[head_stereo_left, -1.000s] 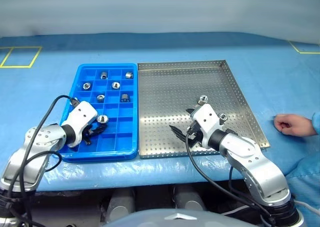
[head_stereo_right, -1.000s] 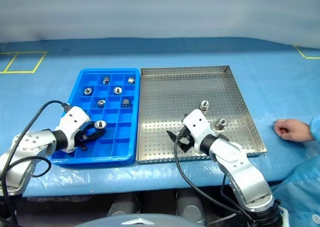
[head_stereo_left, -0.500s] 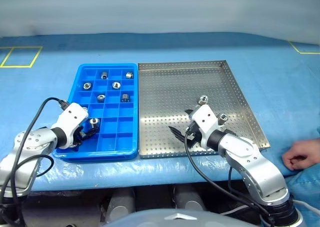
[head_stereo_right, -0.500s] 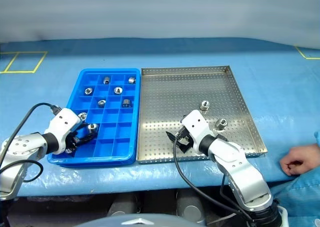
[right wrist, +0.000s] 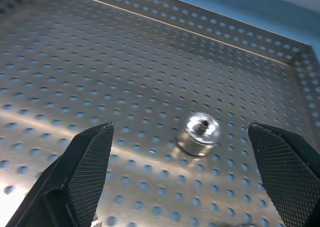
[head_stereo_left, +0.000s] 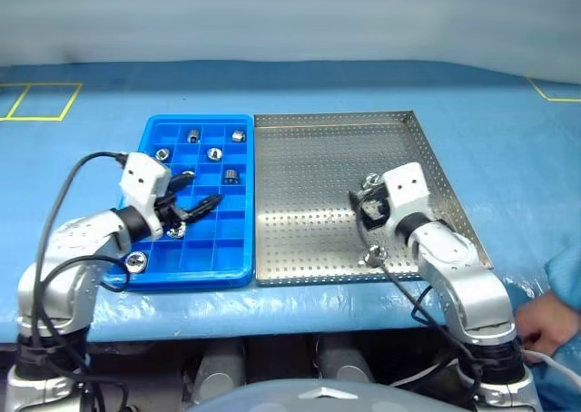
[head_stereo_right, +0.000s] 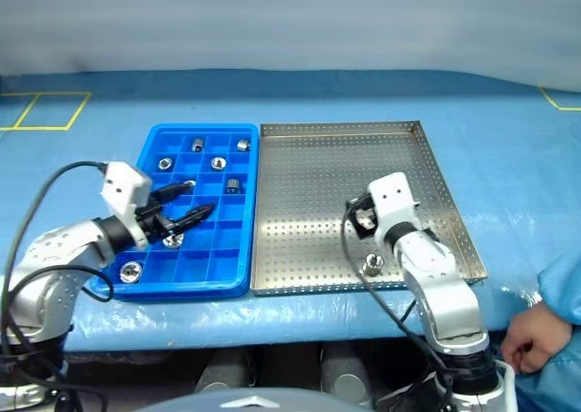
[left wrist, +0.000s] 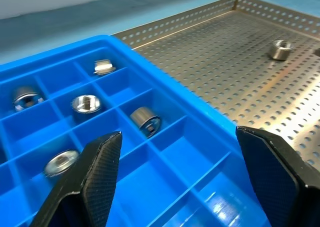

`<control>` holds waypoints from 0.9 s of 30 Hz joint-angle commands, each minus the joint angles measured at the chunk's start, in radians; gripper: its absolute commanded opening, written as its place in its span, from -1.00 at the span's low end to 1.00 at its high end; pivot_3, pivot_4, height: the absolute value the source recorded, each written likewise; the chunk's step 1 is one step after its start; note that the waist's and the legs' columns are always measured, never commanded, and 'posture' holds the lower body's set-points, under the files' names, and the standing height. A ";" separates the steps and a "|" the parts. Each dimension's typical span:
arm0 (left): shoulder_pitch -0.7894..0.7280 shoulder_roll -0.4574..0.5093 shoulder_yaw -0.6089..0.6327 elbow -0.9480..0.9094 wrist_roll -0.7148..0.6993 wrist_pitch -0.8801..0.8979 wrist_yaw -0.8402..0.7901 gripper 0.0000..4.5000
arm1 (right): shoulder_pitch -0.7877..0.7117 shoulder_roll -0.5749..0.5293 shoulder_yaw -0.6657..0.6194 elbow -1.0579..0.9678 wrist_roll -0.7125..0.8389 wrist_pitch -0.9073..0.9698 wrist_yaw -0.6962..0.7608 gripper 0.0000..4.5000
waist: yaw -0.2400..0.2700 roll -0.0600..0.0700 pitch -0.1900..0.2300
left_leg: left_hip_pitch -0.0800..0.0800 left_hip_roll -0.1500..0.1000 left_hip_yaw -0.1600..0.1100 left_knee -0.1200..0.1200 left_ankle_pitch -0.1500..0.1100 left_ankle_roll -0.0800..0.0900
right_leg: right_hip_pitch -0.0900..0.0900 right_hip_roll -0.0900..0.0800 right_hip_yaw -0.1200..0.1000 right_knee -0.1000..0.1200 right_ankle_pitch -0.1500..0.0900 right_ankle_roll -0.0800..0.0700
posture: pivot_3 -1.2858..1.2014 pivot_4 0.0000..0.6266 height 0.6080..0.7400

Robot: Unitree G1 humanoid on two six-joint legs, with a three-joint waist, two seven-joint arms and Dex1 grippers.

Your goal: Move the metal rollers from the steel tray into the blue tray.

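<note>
Where yellow tape [head_stereo_left: 41,101] marks corners, blue sheeting [head_stereo_left: 508,149] covers the table.

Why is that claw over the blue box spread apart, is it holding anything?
Open and empty. The left gripper hangs over the blue tray, fingers wide apart with only compartments between them.

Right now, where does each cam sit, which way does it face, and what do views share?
Left and right eye views: on the head, looking forward and down at the blue tray and steel tray; both arms show, left gripper open, plus a person's hand.
Left wrist view: looks along open fingers across tray compartments holding metal rollers.
Right wrist view: between open fingers, one roller on the perforated floor.
Shared: both wrist views show the steel tray.
</note>
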 commanded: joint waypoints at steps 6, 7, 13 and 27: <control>-0.090 -0.077 -0.270 0.003 0.050 -0.065 0.003 0.76 | -0.107 0.000 -0.029 0.220 0.023 -0.085 0.075 1.00 | -0.020 0.001 0.000 | 0.000 0.000 0.000 -0.001 0.000 0.000 | 0.000 0.001 0.001 0.000 0.000 -0.001 | -0.01 -0.52 1.00; -0.094 -0.078 -0.279 0.006 0.052 -0.072 0.002 0.76 | -0.123 0.005 -0.028 0.245 0.028 -0.095 0.087 1.00 | -0.023 0.001 0.000 | 0.001 0.000 0.001 -0.001 0.000 0.000 | 0.000 0.001 0.001 0.000 0.000 -0.001 | -0.01 -0.52 1.00; -0.091 -0.078 -0.293 0.007 0.050 -0.082 0.010 0.76 | -0.222 0.038 -0.022 0.427 0.036 -0.189 0.128 1.00 | -0.031 0.001 0.000 | 0.001 0.001 0.000 -0.001 0.000 0.000 | 0.000 0.002 0.001 0.000 0.000 0.000 | 0.00 -0.52 1.00; -0.058 -0.070 -0.284 -0.020 0.070 -0.079 0.066 0.78 | -0.320 0.065 -0.008 0.649 0.005 -0.289 0.117 0.02 | -0.018 0.002 0.000 | 0.000 0.000 0.000 -0.002 0.000 0.000 | 0.000 0.001 0.001 0.000 0.000 0.000 | 0.04 -0.52 1.00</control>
